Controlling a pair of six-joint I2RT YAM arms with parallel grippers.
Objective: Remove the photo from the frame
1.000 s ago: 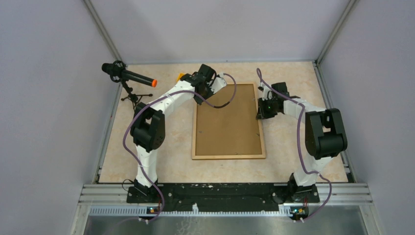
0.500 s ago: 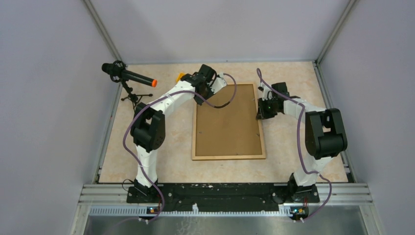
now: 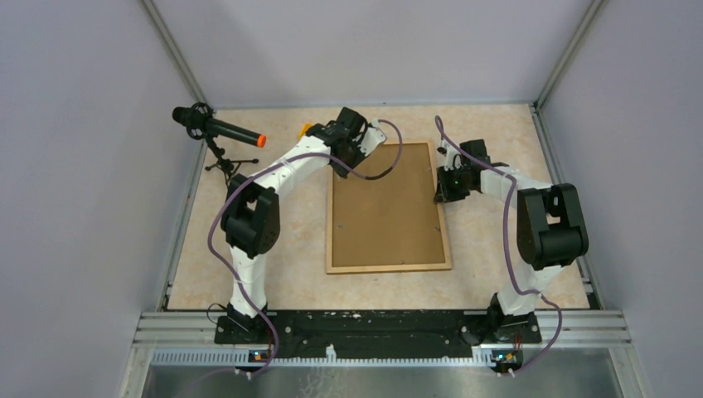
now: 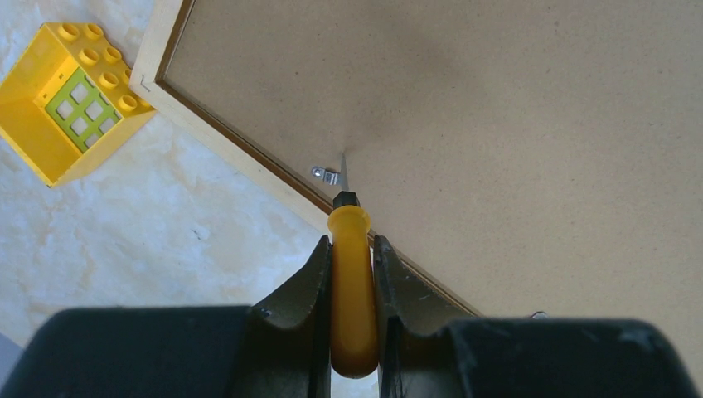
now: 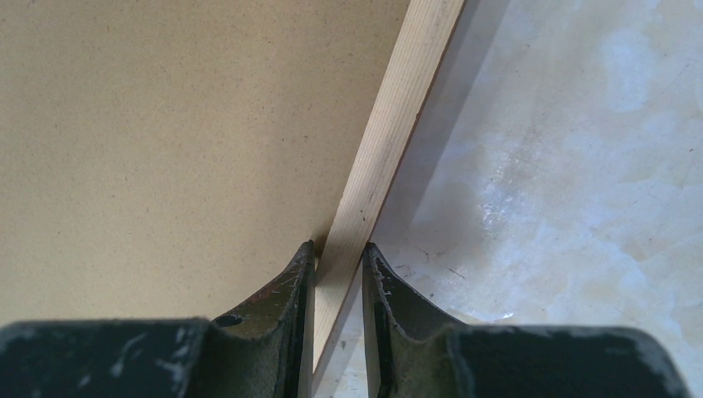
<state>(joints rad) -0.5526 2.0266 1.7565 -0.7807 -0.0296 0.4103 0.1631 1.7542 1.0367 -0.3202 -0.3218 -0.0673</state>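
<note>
The frame lies face down mid-table, its brown fibreboard back up. The photo is hidden beneath that back. My left gripper is shut on a yellow-handled screwdriver. Its blade tip rests at a small metal tab by the frame's left rim, near the far left corner. At the frame's right side, my right gripper is shut on the pale wooden rim, one finger on the back board and one outside. In the top view the right gripper is halfway down that edge.
A yellow toy block with a green window sits just beyond the frame's far left corner, also visible as the yellow block. A black microphone with an orange tip stands on a small tripod at the far left. Grey walls enclose the table.
The frame has shifted slightly, its near edge now a little closer to the arm bases. The left arm's cable loop has moved up a bit. Both grips are unchanged.
</note>
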